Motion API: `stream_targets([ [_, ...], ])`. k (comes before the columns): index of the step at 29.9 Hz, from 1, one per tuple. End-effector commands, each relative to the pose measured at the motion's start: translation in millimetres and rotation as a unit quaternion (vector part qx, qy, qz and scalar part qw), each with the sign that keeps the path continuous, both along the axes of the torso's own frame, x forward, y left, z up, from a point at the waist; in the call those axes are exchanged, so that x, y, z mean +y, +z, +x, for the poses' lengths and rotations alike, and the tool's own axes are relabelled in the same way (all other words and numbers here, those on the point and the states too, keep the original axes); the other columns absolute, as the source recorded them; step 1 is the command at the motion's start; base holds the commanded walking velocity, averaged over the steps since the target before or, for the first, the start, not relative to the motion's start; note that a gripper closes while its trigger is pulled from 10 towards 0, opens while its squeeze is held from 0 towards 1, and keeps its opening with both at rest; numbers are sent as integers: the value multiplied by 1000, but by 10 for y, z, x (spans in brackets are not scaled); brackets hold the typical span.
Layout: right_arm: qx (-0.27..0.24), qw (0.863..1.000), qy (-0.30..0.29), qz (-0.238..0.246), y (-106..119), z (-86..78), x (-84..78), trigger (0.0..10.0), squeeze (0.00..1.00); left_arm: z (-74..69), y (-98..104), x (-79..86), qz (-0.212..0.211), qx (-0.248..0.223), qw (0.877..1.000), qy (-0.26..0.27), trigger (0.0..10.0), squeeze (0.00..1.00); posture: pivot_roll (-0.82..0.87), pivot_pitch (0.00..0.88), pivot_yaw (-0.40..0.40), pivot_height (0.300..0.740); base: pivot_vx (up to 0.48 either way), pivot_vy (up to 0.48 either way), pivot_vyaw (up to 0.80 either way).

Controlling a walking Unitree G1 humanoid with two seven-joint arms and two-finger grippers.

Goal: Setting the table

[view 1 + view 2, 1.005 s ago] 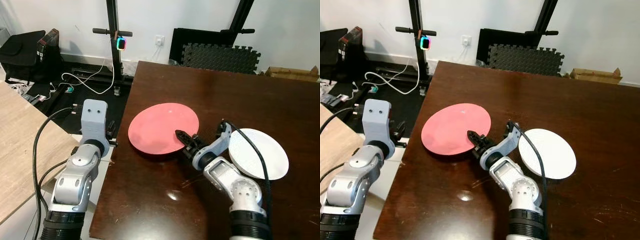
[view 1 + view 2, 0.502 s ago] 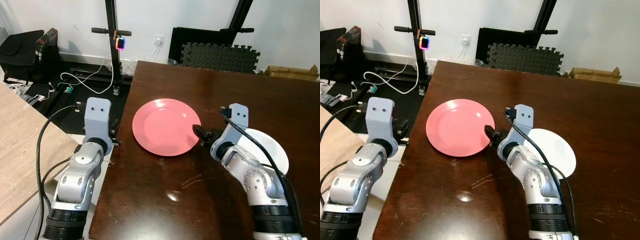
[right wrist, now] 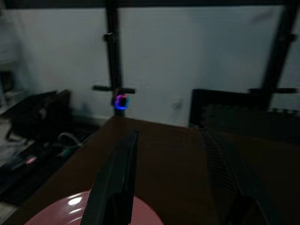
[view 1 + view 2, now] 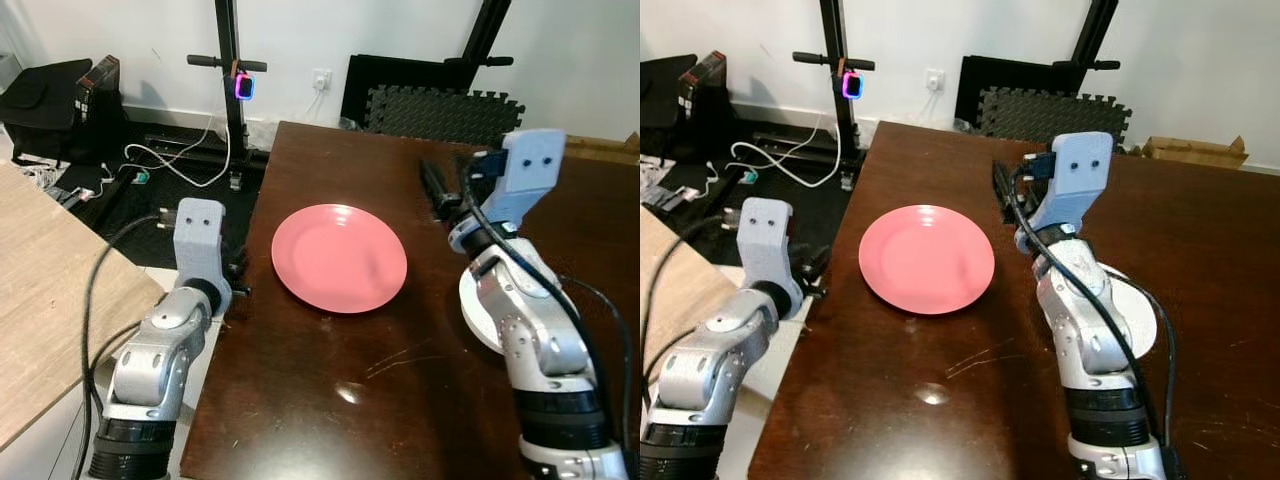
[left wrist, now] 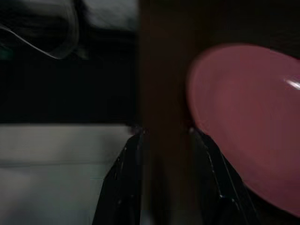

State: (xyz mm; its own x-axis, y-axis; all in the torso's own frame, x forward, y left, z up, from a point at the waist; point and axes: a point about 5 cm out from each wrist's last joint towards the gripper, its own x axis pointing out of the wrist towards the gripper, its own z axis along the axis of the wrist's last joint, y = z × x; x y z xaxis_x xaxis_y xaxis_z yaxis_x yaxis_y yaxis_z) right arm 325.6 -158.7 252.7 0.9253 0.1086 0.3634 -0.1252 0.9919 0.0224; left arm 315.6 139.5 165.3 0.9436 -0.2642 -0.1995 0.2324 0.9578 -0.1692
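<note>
1. The right gripper (image 3: 171, 187) is raised above the dark wooden table (image 4: 330, 400), beyond and to the right of the pink plate (image 4: 339, 257). In the right wrist view its two black fingers (image 3: 115, 183) are spread wide, with nothing between them and nothing touched.
2. The pink plate is seen lying flat on the table near its left edge, right side up, apart from both grippers.
3. The white plate (image 4: 478, 322) is seen on the table to the right of the pink one, mostly hidden behind the right forearm; a gap of bare table is visible between the two plates.
4. The left gripper (image 5: 166, 178) is held low at the table's left edge. In the left wrist view its fingers (image 5: 124, 183) are parted, with the table edge seen in the gap; the frame is dark, so contact with the wood cannot be confirmed. Nothing is gripped. The pink plate's rim appears just beside one finger.
5. A black stand with a glowing light (image 4: 243, 88) and foam floor mats (image 4: 440, 112) are seen by the wall behind the table.
</note>
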Motion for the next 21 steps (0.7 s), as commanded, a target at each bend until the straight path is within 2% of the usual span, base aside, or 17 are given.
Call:
stream_targets([
  [1, -5, 1000, -14, 3, -14, -23, -25, 10000, 0, -6, -100, 31, -19, 31, 999, 8, 10000, 0, 54, 87, 37, 740, 0, 0, 0],
  [2, -5, 1000, -14, 3, -14, -23, -25, 10000, 0, -6, -100, 31, -19, 31, 999, 8, 10000, 0, 54, 87, 37, 740, 0, 0, 0],
  [3, -8, 1000, -13, 4, -15, -28, -9, 10000, 0, 21, -102, 56, -48, 41, 998, 25, 10000, 0, 50, 89, 39, 740, 0, 0, 0],
  [4, -15, 1000, -13, 7, -26, -24, 11, 10000, 0, 103, -85, 90, -97, 49, 993, 43, 10000, 0, 52, 92, 38, 740, 0, 0, 0],
  [7, -21, 1000, -14, 8, -29, -17, 17, 10000, 0, 156, -67, 95, -115, 51, 991, 43, 10000, 0, 53, 94, 39, 740, 0, 0, 0],
  [8, -23, 1000, -16, 9, -29, -11, 18, 10000, 0, 193, -56, 93, -123, 52, 990, 40, 10000, 78, 52, 95, 41, 740, 0, 0, 0],
  [9, -25, 999, -17, 9, -26, -6, 19, 10000, 0, 218, -46, 92, -128, 53, 990, 37, 10000, 227, 50, 95, 41, 740, 0, 0, 0],
  [10, -28, 999, -19, 10, -16, 3, 23, 10000, 0, 271, -42, 85, -148, 63, 986, 32, 10000, 227, 46, 99, 42, 740, 0, 0, 0],
  [11, -30, 999, -19, 10, -7, 9, 25, 10000, 0, 311, -49, 72, -168, 74, 983, 29, 10000, 141, 44, 105, 42, 740, 0, 0, 0],
  [12, -30, 999, -19, 10, -7, 9, 25, 10000, 0, 311, -49, 72, -168, 74, 983, 29, 10000, 141, 44, 105, 42, 740, 0, 0, 0],
  [13, -31, 999, -19, 10, 1, 14, 29, 10000, 0, 357, -66, 58, -187, 88, 978, 27, 10000, 0, 44, 107, 43, 740, 0, 0, 0],
  [17, -36, 999, -13, 9, 32, 17, 84, 10000, 0, 525, -93, -55, -219, 127, 967, 9, 10000, 0, 27, 118, 50, 740, 0, 0, 0],
  [21, -38, 999, -12, 9, 30, 11, 96, 10000, 0, 555, -91, -141, -226, 142, 964, -7, 10000, 0, 20, 121, 58, 740, 0, 0, 0],
])
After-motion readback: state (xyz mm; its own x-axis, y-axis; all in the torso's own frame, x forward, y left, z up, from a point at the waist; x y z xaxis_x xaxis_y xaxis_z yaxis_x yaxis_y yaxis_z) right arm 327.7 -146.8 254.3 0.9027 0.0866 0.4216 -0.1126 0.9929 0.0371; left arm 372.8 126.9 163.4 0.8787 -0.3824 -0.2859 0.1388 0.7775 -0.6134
